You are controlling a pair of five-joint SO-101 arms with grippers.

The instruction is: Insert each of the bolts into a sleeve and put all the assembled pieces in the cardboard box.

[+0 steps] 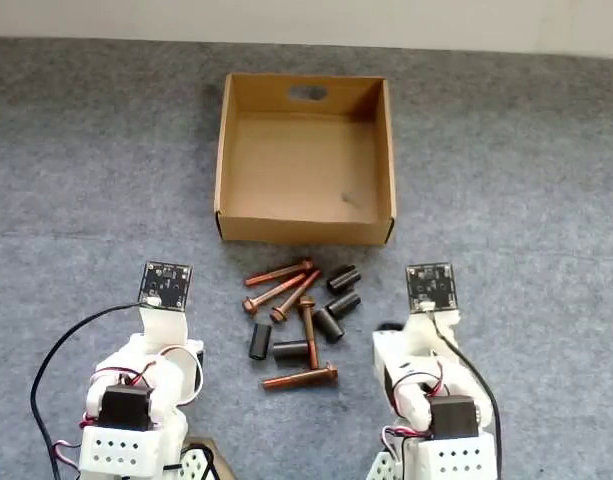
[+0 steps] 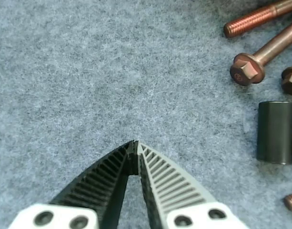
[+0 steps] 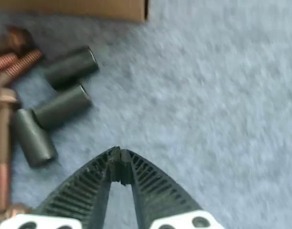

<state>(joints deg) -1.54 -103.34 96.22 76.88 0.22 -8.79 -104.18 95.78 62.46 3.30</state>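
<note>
Bolts [image 1: 308,333], five copper ones, lying loose among five black sleeves [image 1: 343,304] on grey carpet [image 1: 86,180], just in front of the cardboard box [image 1: 306,230] and all outside it. Left gripper [image 2: 135,145] at one side of that pile and right gripper [image 3: 119,151] at the other, both on the pile's side of the box. Fingers of each pressed together, pinching nothing.

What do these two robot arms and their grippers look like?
The left arm and right arm are white plastic with black motors, thin red wires and a black cable. Each wrist carries a small black circuit board. The left gripper and right gripper have pointed, ribbed fingers on white bases.
</note>
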